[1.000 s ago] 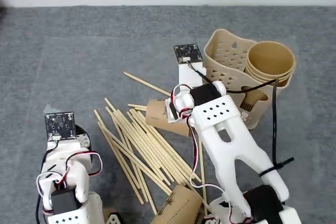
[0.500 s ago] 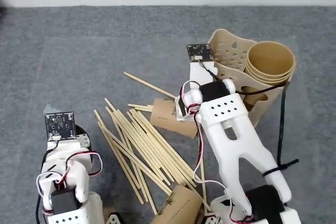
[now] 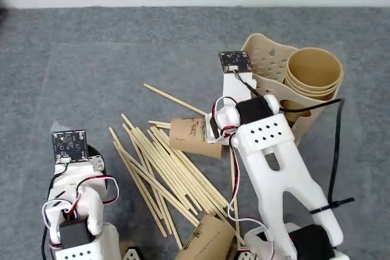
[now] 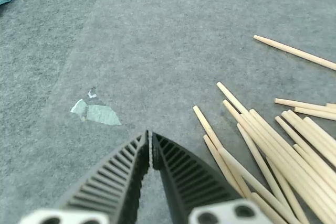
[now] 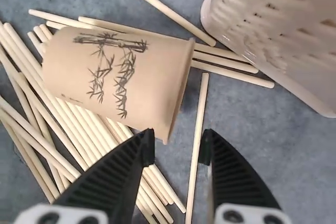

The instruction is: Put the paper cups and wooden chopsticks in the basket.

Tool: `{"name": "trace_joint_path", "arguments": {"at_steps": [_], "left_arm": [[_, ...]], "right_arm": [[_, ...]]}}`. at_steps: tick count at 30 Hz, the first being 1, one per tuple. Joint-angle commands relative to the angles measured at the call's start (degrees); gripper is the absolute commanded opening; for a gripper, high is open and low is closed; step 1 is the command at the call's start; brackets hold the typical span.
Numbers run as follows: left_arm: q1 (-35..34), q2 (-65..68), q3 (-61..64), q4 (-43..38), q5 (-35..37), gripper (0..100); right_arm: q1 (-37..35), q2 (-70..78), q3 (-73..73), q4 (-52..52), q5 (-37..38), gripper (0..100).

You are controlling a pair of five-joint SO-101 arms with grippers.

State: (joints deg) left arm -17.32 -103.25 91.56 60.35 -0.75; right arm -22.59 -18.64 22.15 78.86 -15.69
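Grey, carpet-like cloth covers the bench [image 3: 122,59] from edge to edge. Toward its far right stands the basket [image 3: 262,71], upright, with a stack of cups [image 3: 314,71] nested in it at the right end.

My right pincer [image 5: 177,137] hangs spread just beside the basket, pinching nothing. Its tips sit over the open rim of a paper cup [image 5: 115,77] that lies on its side near the middle of the bench, resting on the chopsticks [image 3: 164,175]. A single chopstick [image 5: 197,129] lies between my two tips, apart from both as far as I can tell.

Most chopsticks lie in a loose slanted heap from the middle toward the near edge, a few running under the cup to the foot of the basket. A second cup [image 3: 210,238] lies on its side at the near edge, touching the end of the heap.

My left pincer [image 4: 150,142] is pressed together, empty, above bare cloth near the left near corner, with a pale scrap [image 4: 97,113] just beyond it and the heap's ends beside it.
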Motion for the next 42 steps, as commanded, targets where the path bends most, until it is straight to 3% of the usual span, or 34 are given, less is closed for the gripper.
{"name": "trace_joint_path", "arguments": {"at_steps": [1, 18, 24, 27, 34, 42], "left_arm": [[-0.1, -0.9, -2.1, -1.4, -0.6, 2], [-0.1, -0.9, -2.1, -1.4, -0.6, 2], [-0.1, -0.9, -2.1, -1.4, -0.6, 2], [-0.1, -0.9, -2.1, -1.4, -0.6, 2], [-0.1, -0.9, -2.1, -1.4, -0.6, 2], [-0.1, -0.9, -2.1, -1.4, -0.6, 2]], "right_arm": [[0.6, -2.2, -2.3, 0.7, -0.7, 16.2], [-6.5, 13.4, 1.1, -14.5, -3.0, 15.1], [-6.6, 14.9, 1.1, -18.5, 0.4, 0.5], [-6.6, 14.9, 0.9, -18.9, 2.6, 0.9], [-7.6, 8.6, -3.9, -14.3, 7.4, 0.8], [-8.4, -1.5, -18.6, 1.0, 17.1, 0.8]]}}
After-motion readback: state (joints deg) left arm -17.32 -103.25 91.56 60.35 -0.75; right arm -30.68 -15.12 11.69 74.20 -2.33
